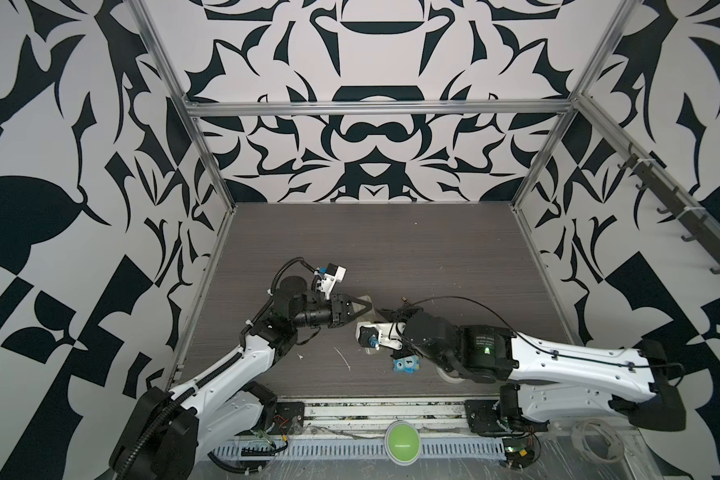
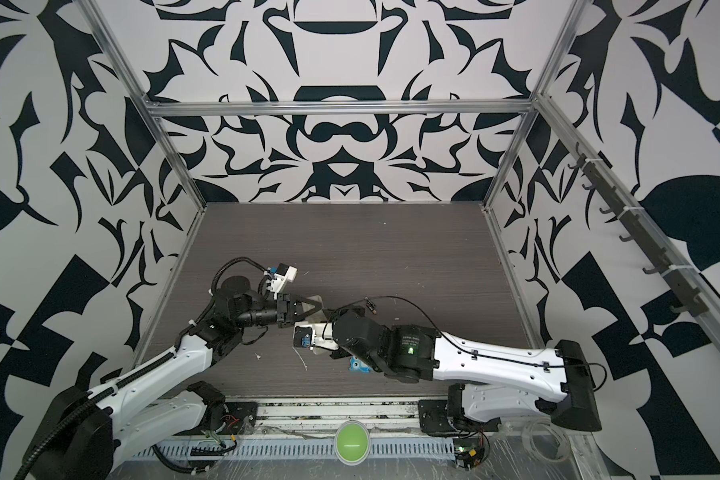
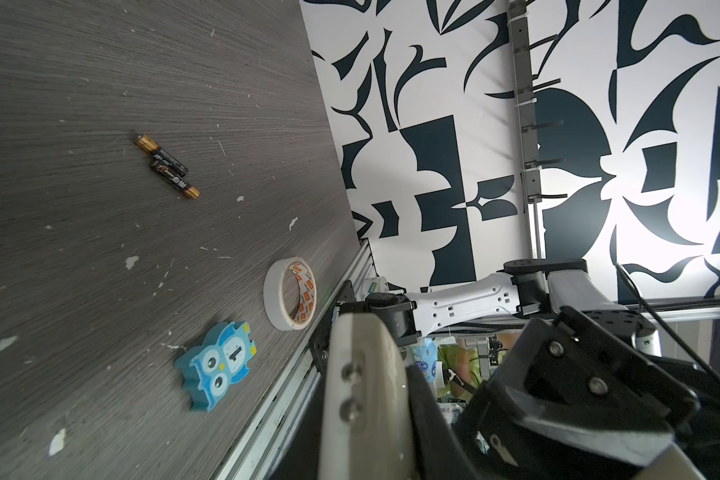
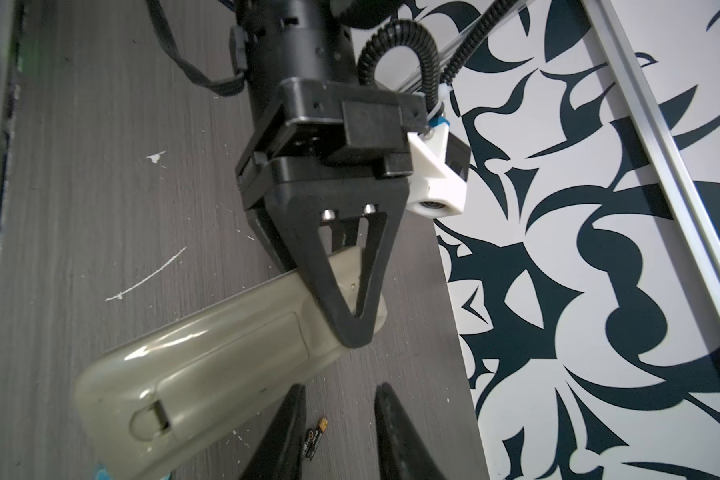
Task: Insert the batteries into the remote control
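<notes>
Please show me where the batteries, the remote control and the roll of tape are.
batteries [image 3: 164, 157]: left wrist view, dark body of one
remote control [image 4: 229, 353]: right wrist view, middle of its back
roll of tape [image 3: 271, 300]: left wrist view, white outer side

a blue owl tile [image 1: 406, 364] marked "1" lies flat, face up, on the grey wood-grain table [image 1: 391, 249]. a roll of white tape [image 3: 290, 294] lies flat near the owl tile, apart from it, close to the table's metal edge rail [image 3: 283, 395]. left of the owl tile in both top views lies a thin curved white scrap [image 1: 342, 358], and further left a smaller white fleck [image 1: 300, 356]. nearer the camera than the owl tile, off the table, a green dome [image 1: 402, 441] sits on a slotted grey duct [image 1: 329, 449].
</notes>
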Available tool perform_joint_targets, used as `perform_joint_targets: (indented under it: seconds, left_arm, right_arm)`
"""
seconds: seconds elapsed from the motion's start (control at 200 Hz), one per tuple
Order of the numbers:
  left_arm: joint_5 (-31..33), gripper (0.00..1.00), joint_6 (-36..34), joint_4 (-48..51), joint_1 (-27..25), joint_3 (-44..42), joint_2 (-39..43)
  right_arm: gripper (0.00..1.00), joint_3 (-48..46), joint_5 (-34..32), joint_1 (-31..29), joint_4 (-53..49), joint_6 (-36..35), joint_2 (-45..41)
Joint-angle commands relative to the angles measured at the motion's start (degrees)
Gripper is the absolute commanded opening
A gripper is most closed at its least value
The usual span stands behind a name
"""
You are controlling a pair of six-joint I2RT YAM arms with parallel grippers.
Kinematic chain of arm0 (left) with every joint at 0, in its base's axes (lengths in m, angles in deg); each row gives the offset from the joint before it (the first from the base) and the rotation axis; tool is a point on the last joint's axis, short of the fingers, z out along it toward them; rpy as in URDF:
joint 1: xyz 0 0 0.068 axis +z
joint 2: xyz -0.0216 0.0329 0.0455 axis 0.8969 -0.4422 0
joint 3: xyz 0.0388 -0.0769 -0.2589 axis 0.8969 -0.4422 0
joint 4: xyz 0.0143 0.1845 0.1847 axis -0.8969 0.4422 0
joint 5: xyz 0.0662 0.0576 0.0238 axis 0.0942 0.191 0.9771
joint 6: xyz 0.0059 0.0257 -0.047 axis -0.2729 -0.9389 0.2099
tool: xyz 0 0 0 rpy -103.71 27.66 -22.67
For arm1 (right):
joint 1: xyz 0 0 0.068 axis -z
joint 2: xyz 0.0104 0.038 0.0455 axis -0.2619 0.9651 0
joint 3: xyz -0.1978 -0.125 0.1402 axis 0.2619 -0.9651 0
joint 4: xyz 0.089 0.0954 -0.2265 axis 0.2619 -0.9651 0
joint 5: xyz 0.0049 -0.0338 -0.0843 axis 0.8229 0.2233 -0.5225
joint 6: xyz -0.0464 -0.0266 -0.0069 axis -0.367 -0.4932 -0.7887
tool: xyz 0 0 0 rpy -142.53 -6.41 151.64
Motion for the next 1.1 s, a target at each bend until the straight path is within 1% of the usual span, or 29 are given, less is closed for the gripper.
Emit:
perform_joint_targets:
  seconds: [0.0, 0.065, 0.145, 0.215, 0.235, 0.32, 0.865, 1.095]
  left_arm:
    - [-1.7, 0.00, -0.3, -1.0, 0.3, -0.8, 1.1]
    - [-2.1, 0.00, -0.1, -1.3, 0.3, -0.9, 1.1]
    - [-2.7, 0.00, 0.0, -1.8, 0.3, -1.0, 1.3]
    - [-3.0, 0.00, -0.1, -1.8, 0.3, -1.0, 1.7]
    - [-3.1, 0.00, -0.1, -1.8, 0.4, -1.1, 1.8]
    - [-3.2, 0.00, -0.1, -1.7, 0.3, -1.0, 2.3]
    - [-4.2, 0.00, -0.2, -1.8, 0.3, -0.7, 2.3]
    - [-4.4, 0.00, -0.2, -1.8, 0.4, -0.7, 2.6]
  right_arm:
    - [0.32, 3.1, 7.1, 0.0, -3.6, 3.6, -1.6]
    - [0.32, 3.6, 9.5, 0.0, -5.5, 4.5, -1.0]
    - [0.31, 4.0, 10.9, 0.0, -6.8, 5.1, -0.1]
    - [0.31, 4.3, 10.9, 0.0, -7.0, 5.3, 0.6]
    - [0.31, 4.5, 13.0, -0.1, -7.0, 5.4, 0.8]
    - [0.31, 5.0, 14.2, 0.0, -6.9, 5.3, 1.4]
    - [0.31, 7.0, 16.3, 0.0, -9.8, 5.2, 4.1]
    - [0.30, 6.7, 14.7, 0.0, -10.9, 5.2, 4.7]
